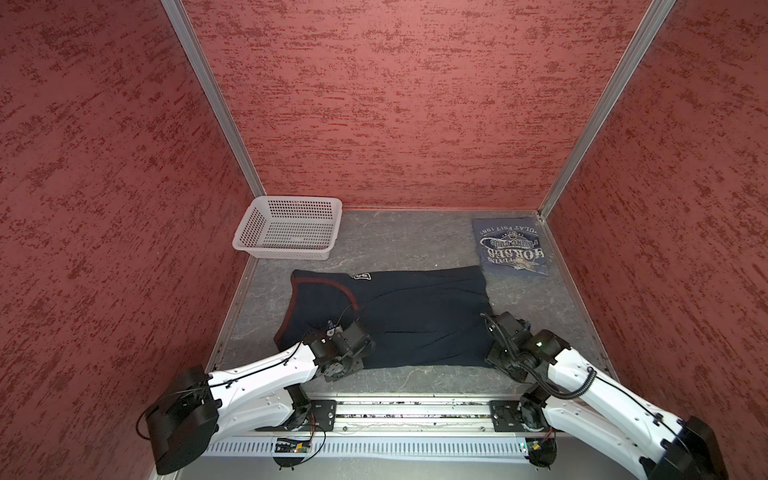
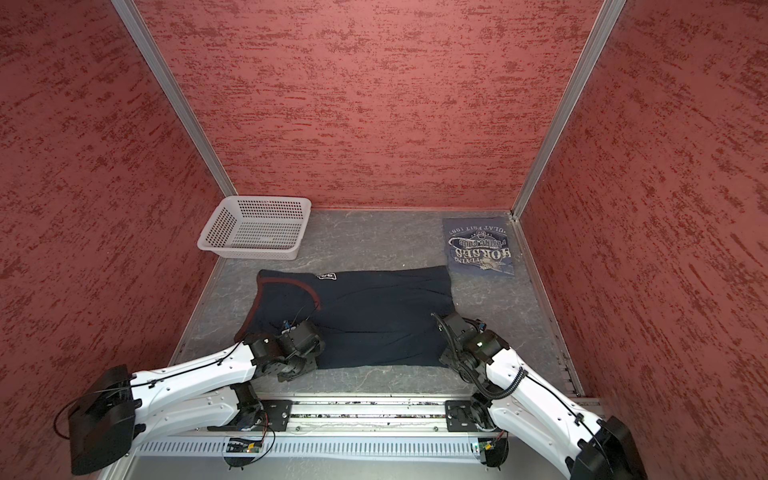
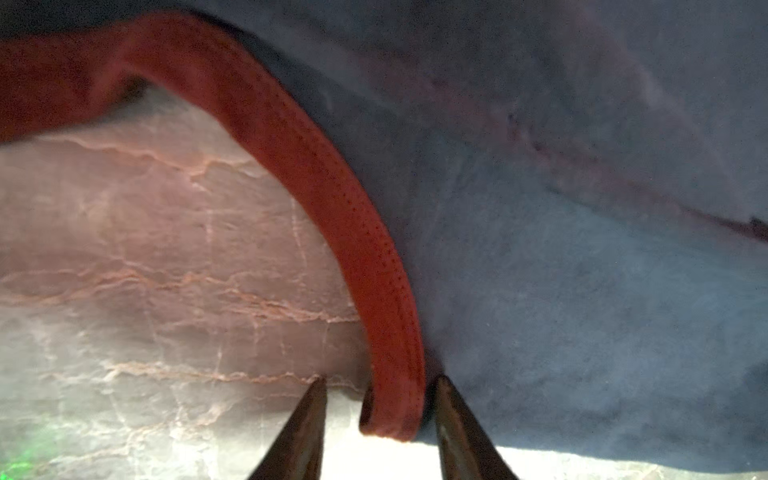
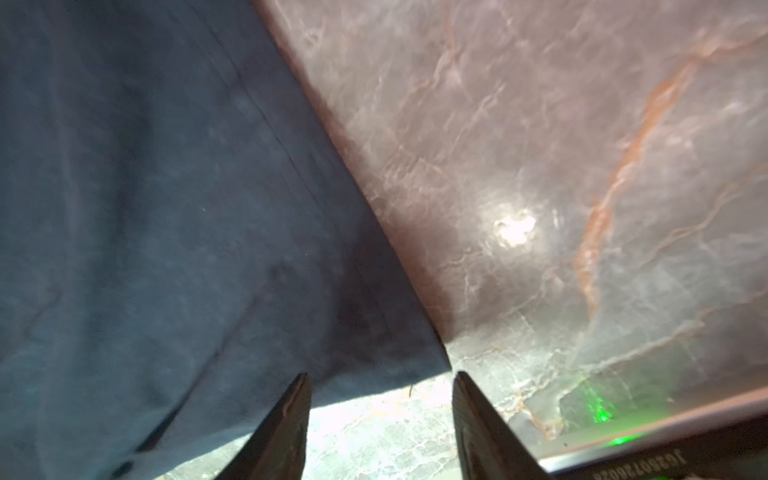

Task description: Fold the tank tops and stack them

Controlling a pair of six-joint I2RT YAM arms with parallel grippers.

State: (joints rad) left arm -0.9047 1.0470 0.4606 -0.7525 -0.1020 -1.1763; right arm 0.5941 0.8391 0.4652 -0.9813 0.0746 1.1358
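Grey table [image 1: 395,241]: navy top [image 1: 415,316] lies spread flat across the middle. The blue top [image 1: 511,249] sits folded in the far right corner, just beside it.

Left gripper [image 3: 380,378]: jaws narrow, not touching, astride the end of the maroon trim [image 3: 332,187].

Right gripper [image 4: 380,375]: jaws wider, astride the near hem corner.

Risks, my judgement:
- The left may pinch the trim alone, so the body sags on lifting.
- The right corner barely reaches between the jaws and could slip out.
- An uneven lift would skew the fold.
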